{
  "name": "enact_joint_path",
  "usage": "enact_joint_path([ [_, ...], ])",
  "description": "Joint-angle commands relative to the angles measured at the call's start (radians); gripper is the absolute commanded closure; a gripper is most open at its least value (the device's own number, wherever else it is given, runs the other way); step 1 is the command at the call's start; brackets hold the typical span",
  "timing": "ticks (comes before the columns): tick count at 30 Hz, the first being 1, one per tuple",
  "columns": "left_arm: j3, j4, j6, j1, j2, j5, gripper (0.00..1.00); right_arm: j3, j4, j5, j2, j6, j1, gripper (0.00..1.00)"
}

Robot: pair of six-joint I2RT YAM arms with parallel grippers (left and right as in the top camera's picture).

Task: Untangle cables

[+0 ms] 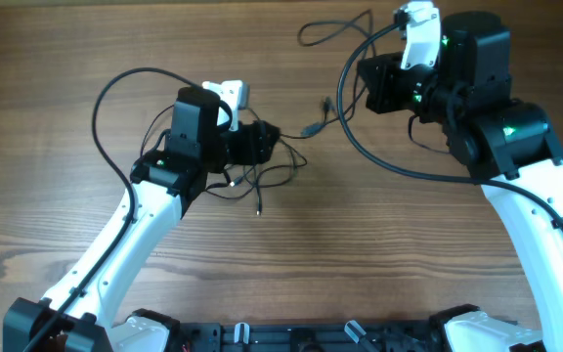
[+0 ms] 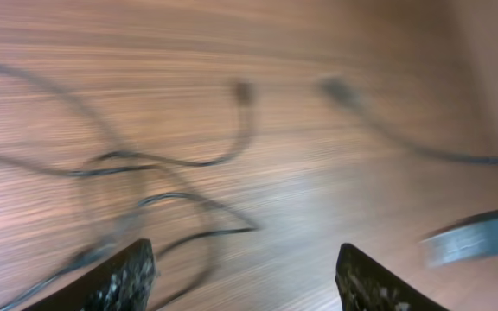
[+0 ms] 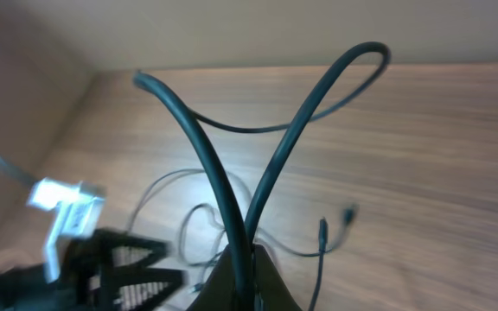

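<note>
Thin black cords with silvery plugs (image 2: 193, 162): tangle under left claw (image 2: 245, 276), jaws apart, empty; right claw (image 3: 240, 275) clamps one cord (image 3: 204, 155). Mid-separation. Next: grasp strand, pull apart.

No readable text, labels, brands or numbers in any view. Both wrist views are motion-blurred, and the overhead view is too coarse to resolve fine print.

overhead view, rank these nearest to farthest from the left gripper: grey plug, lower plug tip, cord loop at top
1. grey plug, just right of the left gripper
2. lower plug tip, below it, toward the robot's base
3. cord loop, up at the far edge
</note>
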Motion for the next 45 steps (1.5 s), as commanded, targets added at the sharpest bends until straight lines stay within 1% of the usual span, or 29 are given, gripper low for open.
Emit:
enact_joint_path([
  [1, -0.001, -0.084, 0.059, -0.002, 0.001, -0.35, 0.33, 0.008, 0.0, 0.241, 0.013, 0.014, -0.017, 0.96],
  [4, -0.001, -0.134, 0.059, -0.002, 0.001, -0.377, 0.36, 0.015, -0.007, 0.277, 0.013, -0.035, -0.092, 0.96],
  [7, -0.001, -0.148, 0.059, 0.0, 0.001, -0.418, 0.36, 0.015, -0.063, 0.315, 0.013, -0.037, -0.245, 0.96],
  [10, -0.001, -0.15, 0.058, 0.0, 0.001, -0.488, 0.34, 0.014, -0.111, 0.314, 0.014, -0.037, -0.397, 0.96],
  [13, -0.001, -0.15, 0.058, 0.0, 0.001, -0.516, 0.32, 0.014, -0.153, 0.314, 0.032, -0.038, -0.534, 0.96],
  [17, -0.001, -0.15, 0.054, 0.0, 0.001, -0.514, 0.32, 0.006, -0.23, 0.314, 0.118, -0.038, -0.697, 0.96],
  [20, -0.001, -0.154, 0.054, 0.0, 0.001, -0.514, 0.32, 0.002, -0.234, 0.314, 0.186, -0.038, -0.761, 0.96],
  [21, -0.001, -0.161, 0.054, 0.0, 0.001, -0.513, 0.32, 0.002, -0.233, 0.314, 0.221, -0.038, -0.782, 0.91],
  [22, -0.001, -0.164, 0.054, 0.0, 0.001, -0.512, 0.32, 0.002, -0.233, 0.314, 0.236, -0.038, -0.792, 0.79],
  [23, -0.001, -0.166, 0.054, 0.0, 0.001, -0.509, 0.32, 0.002, -0.233, 0.314, 0.255, -0.037, -0.803, 0.45],
  [24, -0.001, -0.167, 0.054, 0.0, 0.001, -0.506, 0.32, 0.002, -0.233, 0.312, 0.267, -0.037, -0.808, 0.34],
  [25, -0.001, -0.167, 0.054, 0.0, 0.001, -0.506, 0.31, 0.002, -0.233, 0.301, 0.281, -0.037, -0.808, 0.11],
  [26, -0.001, -0.167, 0.054, 0.0, 0.001, -0.506, 0.3, 0.002, -0.237, 0.294, 0.288, -0.037, -0.808, 0.0],
  [28, -0.001, -0.166, 0.054, 0.0, 0.001, -0.506, 0.3, 0.002, -0.246, 0.265, 0.293, -0.037, -0.808, 0.01],
  [35, -0.001, -0.169, 0.054, 0.0, 0.001, -0.506, 0.29, 0.002, -0.282, 0.052, 0.294, -0.047, -0.807, 0.0],
  [39, -0.001, -0.169, 0.051, 0.0, 0.001, -0.506, 0.3, 0.002, -0.315, -0.131, 0.294, -0.153, -0.781, 0.04],
  [41, -0.001, -0.169, -0.011, 0.001, 0.001, -0.506, 0.28, 0.002, -0.334, -0.19, 0.294, -0.212, -0.739, 0.05],
  [43, -0.001, -0.169, -0.062, 0.012, 0.001, -0.506, 0.26, 0.002, -0.354, -0.196, 0.294, -0.258, -0.681, 0.05],
  [45, -0.001, -0.169, -0.097, 0.031, 0.001, -0.507, 0.26, 0.002, -0.373, -0.196, 0.294, -0.297, -0.61, 0.05],
])
